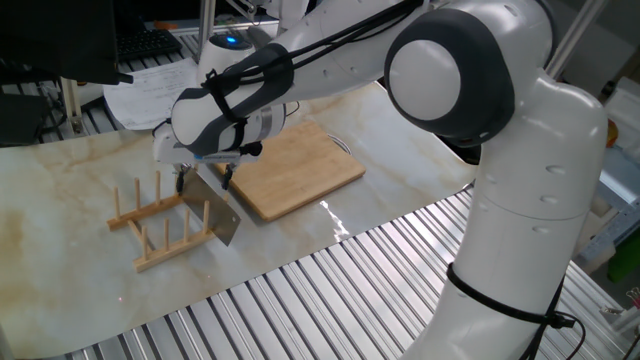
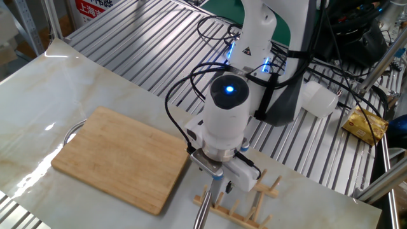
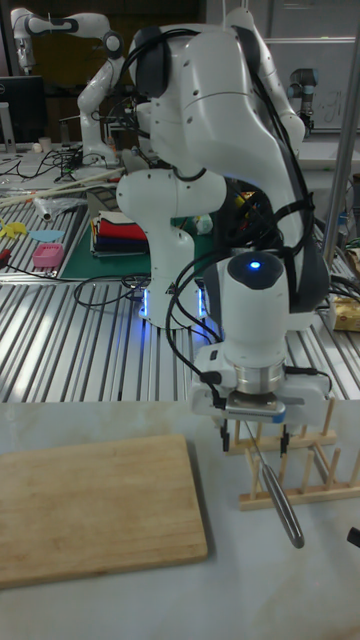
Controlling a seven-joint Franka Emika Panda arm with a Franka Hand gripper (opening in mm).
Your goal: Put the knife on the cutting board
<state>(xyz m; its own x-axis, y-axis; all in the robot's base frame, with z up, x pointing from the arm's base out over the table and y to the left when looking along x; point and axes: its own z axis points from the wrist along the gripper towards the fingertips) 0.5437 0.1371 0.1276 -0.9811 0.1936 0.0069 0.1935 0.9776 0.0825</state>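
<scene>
Knife (image 3: 278, 492) handle apparently points forward.

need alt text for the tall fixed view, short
A white robot arm's pincer hangs over a knife standing in a wooden peg rack, its handle angled toward the camera. A bamboo cutting board lies bare to the left on the marble table.
</scene>
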